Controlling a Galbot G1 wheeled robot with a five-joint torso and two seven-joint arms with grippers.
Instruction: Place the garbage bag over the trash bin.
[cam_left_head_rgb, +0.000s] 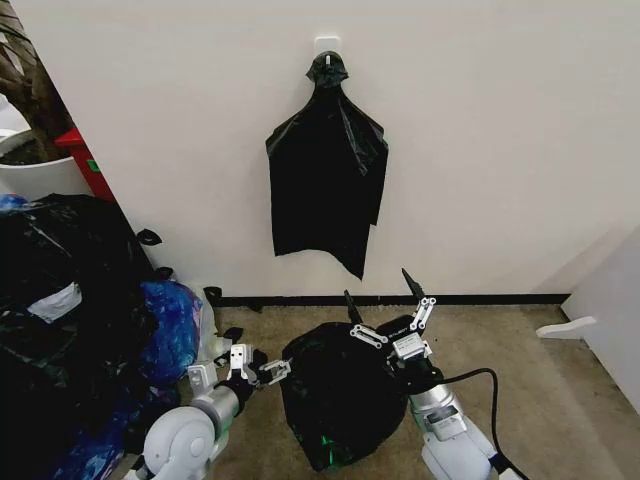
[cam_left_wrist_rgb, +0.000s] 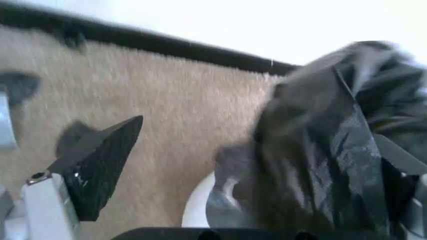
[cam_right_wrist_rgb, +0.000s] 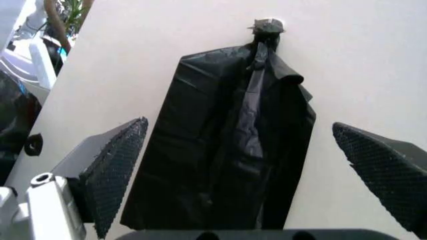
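Bag (cam_left_head_rgb: 335, 400) already draped over the bin (cam_left_wrist_rgb: 200, 205), bottom centre of the head view. Left gripper (cam_left_head_rgb: 252, 371) is open at its edge; right gripper (cam_left_head_rgb: 385, 300) spread wide above. Next, probably tugging the rim down evenly.

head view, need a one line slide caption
Black bag draped over the bin on the floor, left gripper at its side, right gripper open above it, spare bags on wall.

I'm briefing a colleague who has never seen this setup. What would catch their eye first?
Probably the bunch of black bags hanging knotted from a hook on the white wall. Below it on the carpet, the garbage bag drapes over the trash bin, flanked by the left gripper and the open right gripper.
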